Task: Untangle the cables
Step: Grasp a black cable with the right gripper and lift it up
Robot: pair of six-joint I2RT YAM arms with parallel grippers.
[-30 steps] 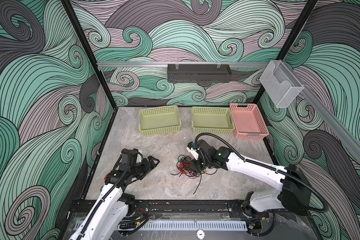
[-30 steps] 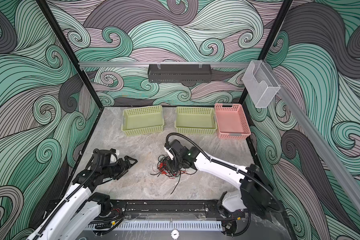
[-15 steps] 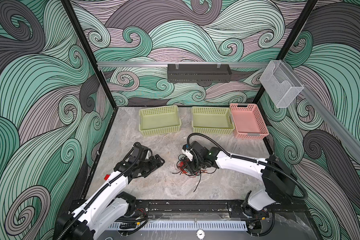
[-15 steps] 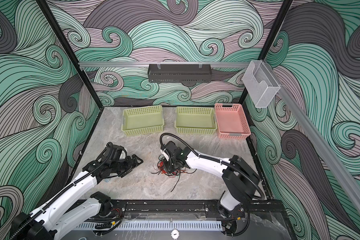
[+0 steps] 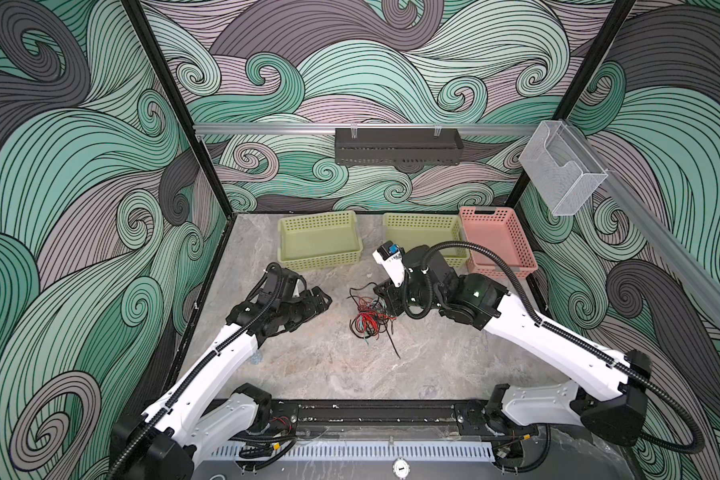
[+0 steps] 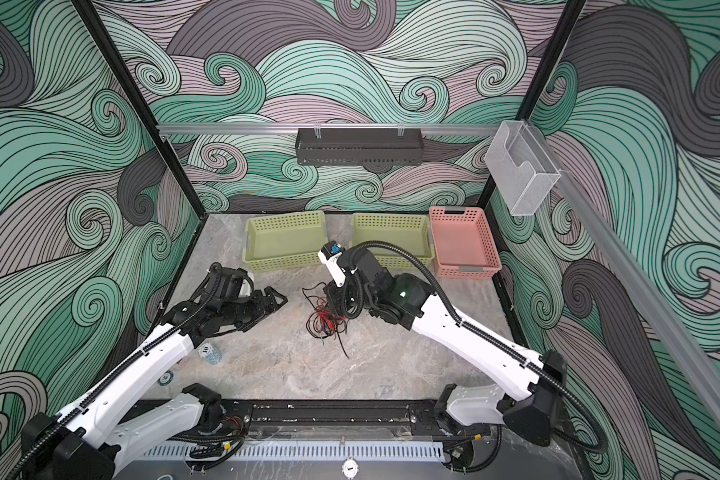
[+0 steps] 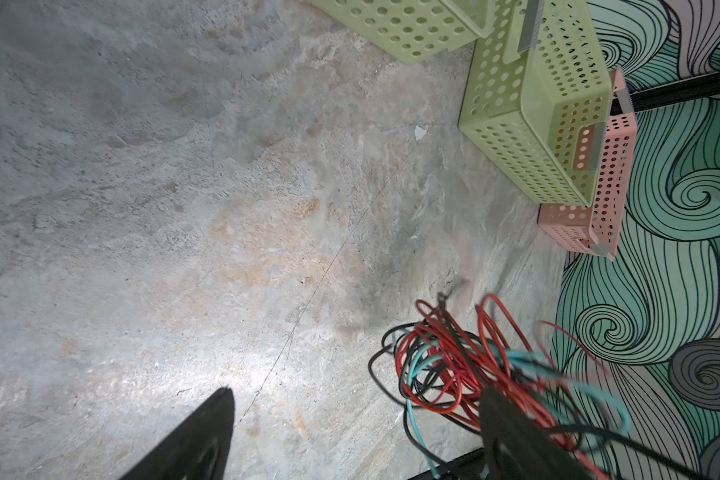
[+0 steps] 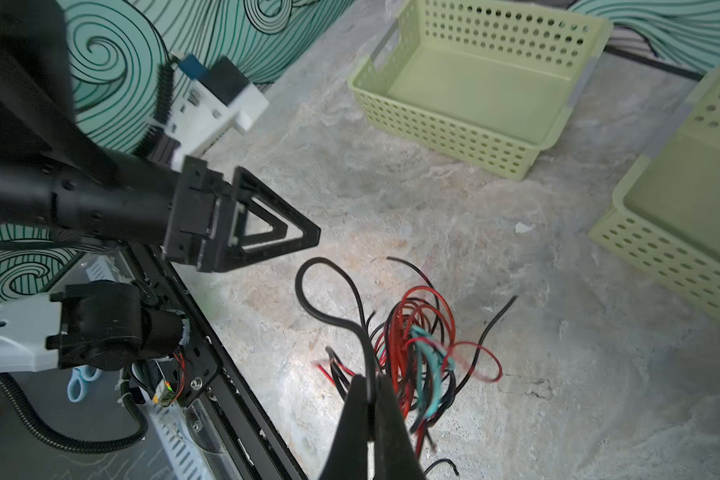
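The right gripper (image 8: 371, 395) is clenched on a black strand of the cables (image 5: 366, 322), at the tangle's two o'clock in both top views. The left gripper (image 5: 320, 300) hovers at its nine o'clock, jaws spread wide and holding nothing. The tangle lies in the middle of the table (image 5: 329, 374), with three baskets (image 5: 319, 243) lined up at twelve o'clock.

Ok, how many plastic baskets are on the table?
3, in a row along the back: the left green basket, the middle green basket, and the pink basket at far right. None seems hidden.
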